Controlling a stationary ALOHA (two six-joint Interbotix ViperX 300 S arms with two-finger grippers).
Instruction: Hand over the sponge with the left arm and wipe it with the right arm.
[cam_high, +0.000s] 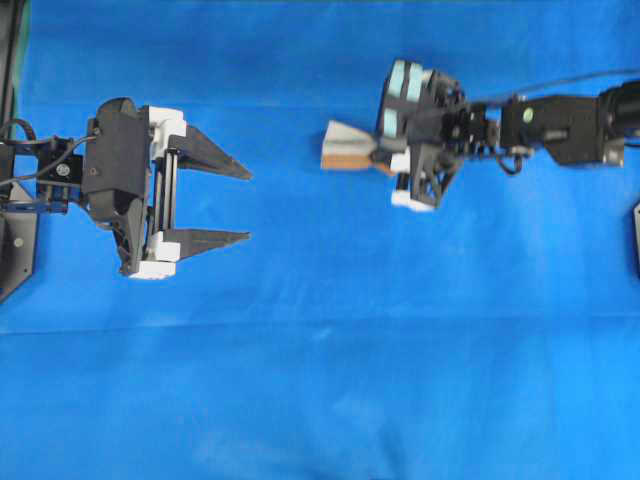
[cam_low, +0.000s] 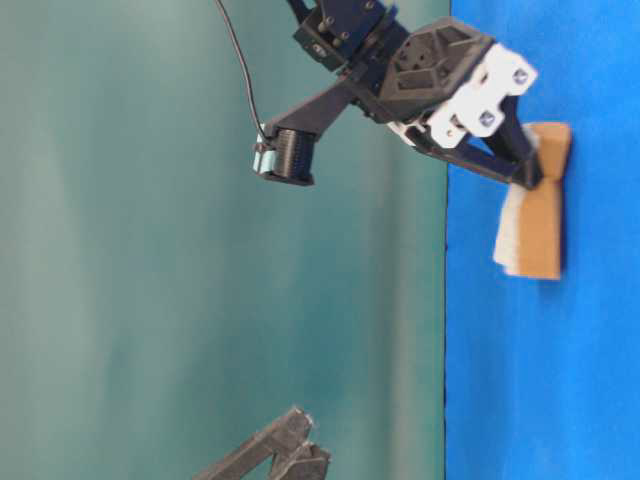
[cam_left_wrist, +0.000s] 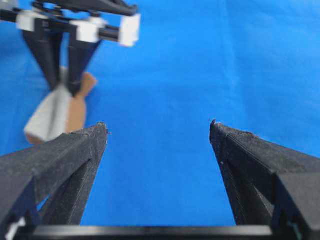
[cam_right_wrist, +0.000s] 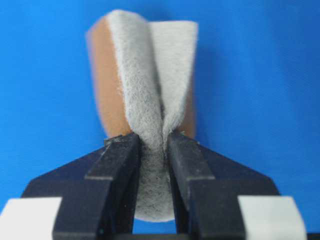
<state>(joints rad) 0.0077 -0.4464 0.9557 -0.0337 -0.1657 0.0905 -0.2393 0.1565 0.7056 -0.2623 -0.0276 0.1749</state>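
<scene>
Sponge (cam_right_wrist: 150, 90), just the one, is pinched so hard by the right gripper (cam_right_wrist: 152, 150) that it folds, grey side in, orange-brown out. Two arms total. At about 9 o'clock from it in the overhead, well apart, the left gripper (cam_high: 245, 205) is spread wide, empty, over the blue table (cam_high: 400, 350).

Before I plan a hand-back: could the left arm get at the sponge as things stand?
Probably yes. The left claw is open and faces the sponge across bare blue cloth. But the right claw is pinching the sponge, leaving only its free end to take.
</scene>
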